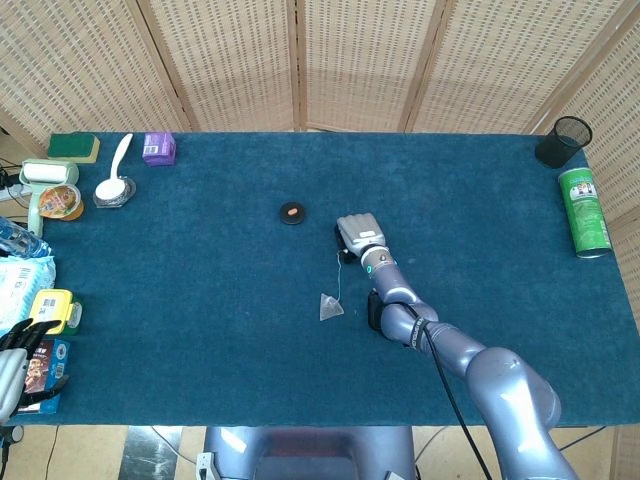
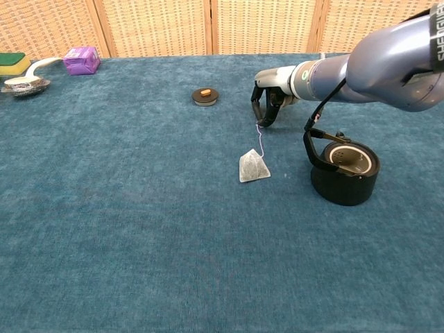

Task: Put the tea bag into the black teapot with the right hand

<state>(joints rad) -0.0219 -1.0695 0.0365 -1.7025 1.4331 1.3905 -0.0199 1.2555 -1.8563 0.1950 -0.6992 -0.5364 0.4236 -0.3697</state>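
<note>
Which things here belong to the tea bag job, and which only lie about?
For the job:
tea bag
its string
black teapot
right hand

Lying about:
black lid
purple box
green can
mesh cup

Blue carpeted table (image 1: 200, 270) with a pyramid tea bag (image 2: 254, 167), black teapot (image 2: 345, 172), its round lid (image 2: 205, 96), purple box (image 2: 82, 60), green can (image 1: 584, 211)
</note>
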